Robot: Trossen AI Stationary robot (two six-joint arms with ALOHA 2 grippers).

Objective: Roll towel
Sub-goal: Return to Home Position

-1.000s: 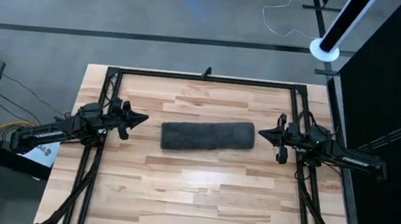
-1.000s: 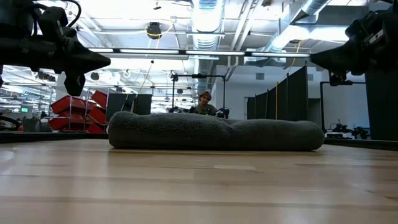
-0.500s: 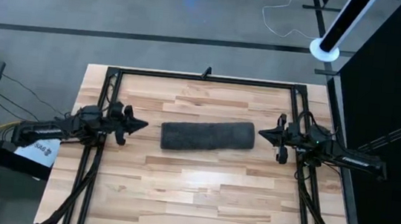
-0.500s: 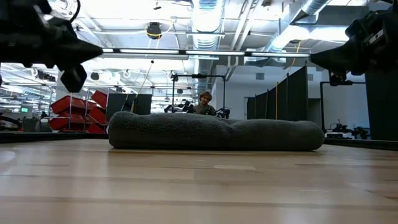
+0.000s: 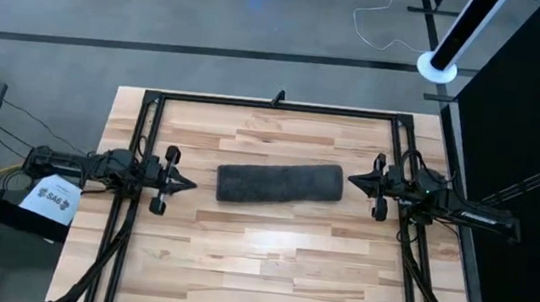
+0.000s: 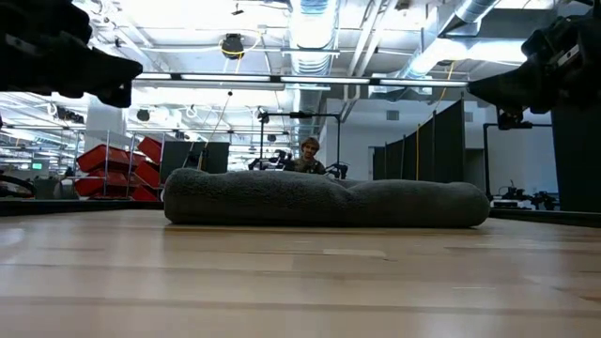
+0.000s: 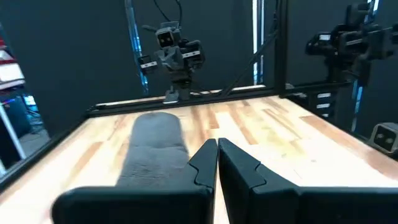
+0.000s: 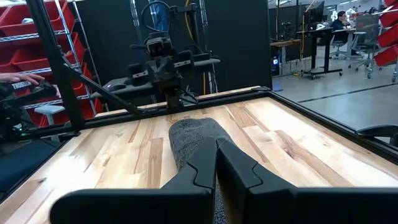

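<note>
1. Since a second earlier, the left gripper [image 5: 184,183] had shifted toward the counter's front edge. The right gripper [image 5: 352,181] and the towel lay as before.
2. The counter [image 5: 268,261] was pale wood planking, edged by a black frame [image 5: 275,104] and standing on a grey floor [image 5: 164,9].
3. In the low view, the room behind showed ceiling ducts [image 6: 310,23] with bright lights, red bins [image 6: 113,160] on shelving at the left and dark partitions [image 6: 441,150] at the right. A person [image 6: 308,155] sat far behind the towel.
4. The towel lay rolled into a dark grey log across the middle of the counter, between the two grippers and touching neither.
5. The left gripper hung off the roll's left end and slightly nearer the front. Its jaws were pressed together, with only a hairline seam showing in its wrist view.
6. The right gripper hung just off the roll's right end, pointing at it, jaws likewise closed on nothing.
7. A white tag [image 5: 49,196] lay under the left arm, beyond the counter's left edge.
</note>
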